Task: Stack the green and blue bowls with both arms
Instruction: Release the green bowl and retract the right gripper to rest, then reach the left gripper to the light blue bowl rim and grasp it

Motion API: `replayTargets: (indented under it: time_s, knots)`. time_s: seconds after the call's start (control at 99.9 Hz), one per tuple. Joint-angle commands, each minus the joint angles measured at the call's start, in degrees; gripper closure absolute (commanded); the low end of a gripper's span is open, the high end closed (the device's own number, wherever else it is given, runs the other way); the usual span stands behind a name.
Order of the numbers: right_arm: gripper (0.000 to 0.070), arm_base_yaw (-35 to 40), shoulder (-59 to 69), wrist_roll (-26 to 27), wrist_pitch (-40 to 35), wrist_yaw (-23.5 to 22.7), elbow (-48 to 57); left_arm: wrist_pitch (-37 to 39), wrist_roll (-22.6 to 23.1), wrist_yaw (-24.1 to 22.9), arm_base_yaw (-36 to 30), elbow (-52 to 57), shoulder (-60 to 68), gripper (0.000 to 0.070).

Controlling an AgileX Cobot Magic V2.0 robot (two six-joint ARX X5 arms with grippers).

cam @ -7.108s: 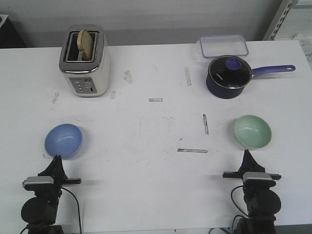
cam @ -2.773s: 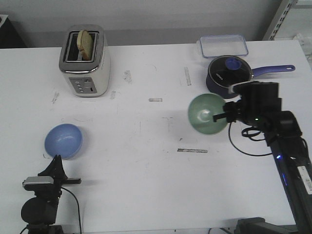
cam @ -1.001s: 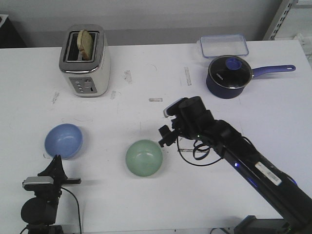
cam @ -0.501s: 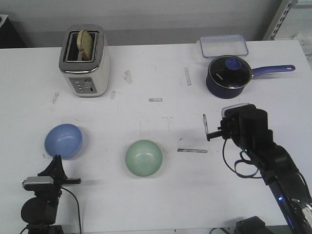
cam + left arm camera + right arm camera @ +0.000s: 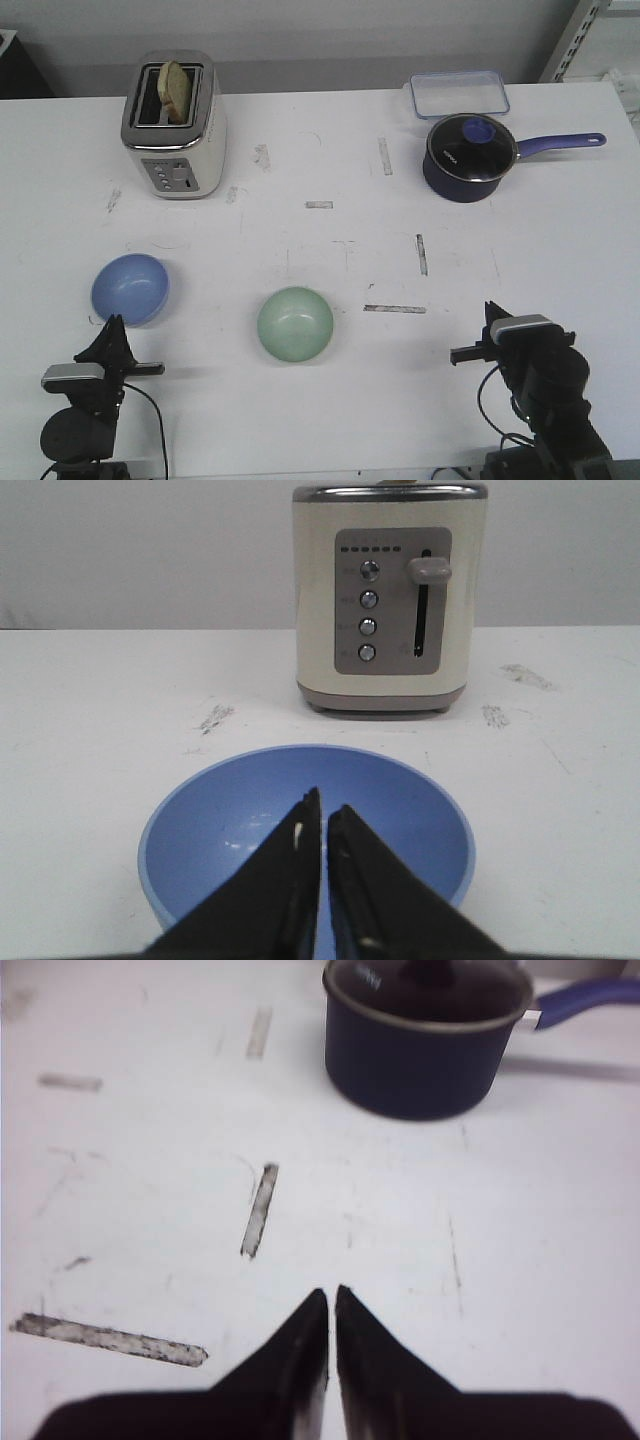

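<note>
Legible text: none is showing from where I am standing. Saucepan: small white lettering is sitting on its lid, too blurred to read. Toaster: its panel is displaying knobs, a row of dots and a lever, with no readable words or numbers.

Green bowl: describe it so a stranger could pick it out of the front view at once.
Start at the cream toaster at the back left of the white table and come toward the near edge, a little to the right. There, near the middle, sits the green bowl, alone and upright. Its pale mint colour separates it from the blue bowl to its left.
</note>
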Motion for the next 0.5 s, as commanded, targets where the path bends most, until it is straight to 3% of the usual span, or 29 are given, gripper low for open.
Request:
replayTargets:
  time_s: [0.0,0.25,0.491]
  knots:
    - [0.0700,0.04,-2.21,-0.31,1.07,0.00,0.37,1.25,-1.31,-0.07,0.00,0.70,-0.07,0.0699]
    - [0.0700,0.04,-4.76,-0.37,1.11,0.02,0.37,-3.10,-1.44,-0.07,-0.02,16.46,3.06,0.0699]
    - [0.0700,0.09,-4.76,-0.33,1.09,0.04,0.37,-20.17,0.72,0.33,0.00,43.85,20.81,0.0699]
